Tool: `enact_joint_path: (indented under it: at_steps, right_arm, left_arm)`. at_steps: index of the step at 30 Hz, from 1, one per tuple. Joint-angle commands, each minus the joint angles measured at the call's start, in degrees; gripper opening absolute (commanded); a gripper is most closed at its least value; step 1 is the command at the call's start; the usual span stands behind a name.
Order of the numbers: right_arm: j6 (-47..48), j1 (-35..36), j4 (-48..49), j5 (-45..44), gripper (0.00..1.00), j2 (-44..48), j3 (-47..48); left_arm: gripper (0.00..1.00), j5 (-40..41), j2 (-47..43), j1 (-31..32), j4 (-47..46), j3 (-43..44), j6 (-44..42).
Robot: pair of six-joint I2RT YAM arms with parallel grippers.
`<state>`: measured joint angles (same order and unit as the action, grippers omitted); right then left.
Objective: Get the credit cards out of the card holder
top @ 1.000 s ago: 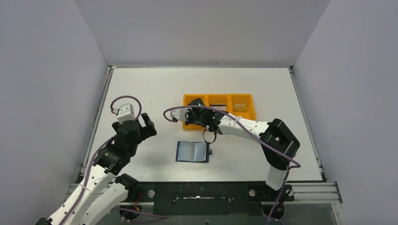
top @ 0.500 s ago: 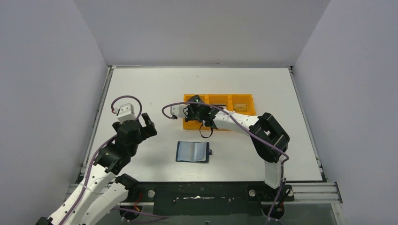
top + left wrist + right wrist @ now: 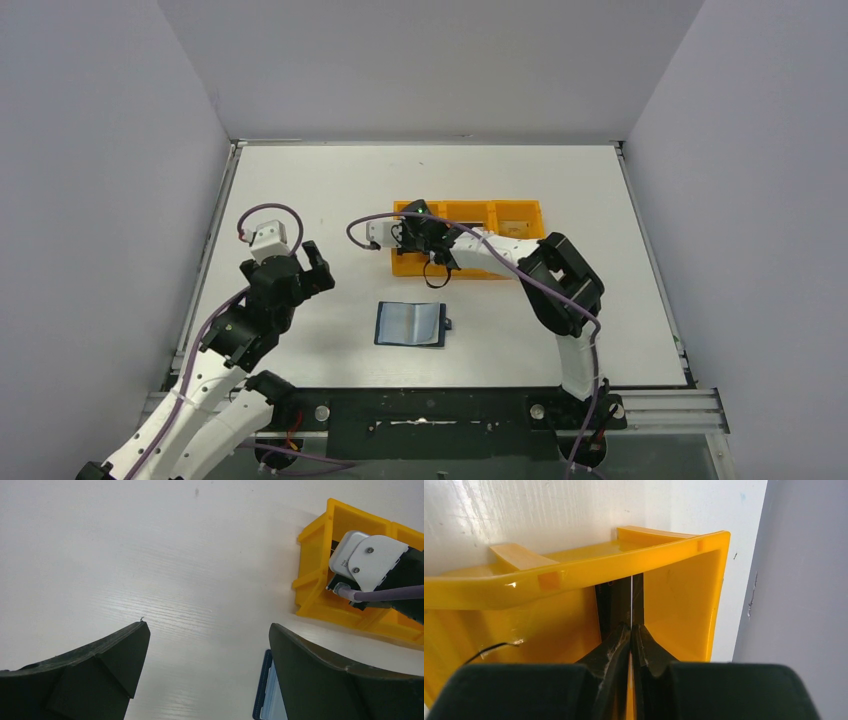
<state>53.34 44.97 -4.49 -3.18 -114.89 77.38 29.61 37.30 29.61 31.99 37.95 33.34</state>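
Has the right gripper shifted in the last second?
Yes. The right gripper, pinching a card, moved down into the orange tray's left compartment.

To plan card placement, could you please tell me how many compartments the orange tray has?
3 in the orange tray: the left one, where the right fingers pinch a thin card; the middle one; the right one, holding a pale card. The arm partly covers the left one.

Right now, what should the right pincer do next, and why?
Probably open up. The right pincer is shut on a thin card, seen edge-on, and it sits inside the end compartment of the orange tray, so letting go should drop the card in there.
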Motion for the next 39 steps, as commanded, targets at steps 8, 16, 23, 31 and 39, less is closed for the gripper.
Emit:
enact_joint_path:
  at_steps: [8, 16, 23, 31, 39]
  right_arm:
    - [0.9, -1.8, 5.9, 1.4, 0.08, 0.2, 0.3]
    - [0.9, -2.8, 5.9, 3.6, 0.09, -0.4, 0.2]
    - [1.0, -2.8, 6.0, 3.2, 0.11, -1.9, 0.3]
    - [0.8, -2.9, 6.1, 3.1, 0.12, -2.9, 0.0]
    - [0.0, -2.9, 5.0, 3.2, 0.26, -0.9, -0.6]
  left_arm:
    - [0.92, 0.0, 0.6, -0.2, -1.0, 1.3, -0.1]
    - [0.92, 0.1, 0.8, -0.2, -1.0, 1.3, -0.2]
    - [0.92, -0.4, 1.2, -0.2, -1.2, 1.3, -0.3]
    - [0.92, -0.5, 1.3, -0.2, -1.1, 1.3, -0.4]
    - [0.92, -0.7, 1.6, -0.3, -1.3, 1.3, -0.4]
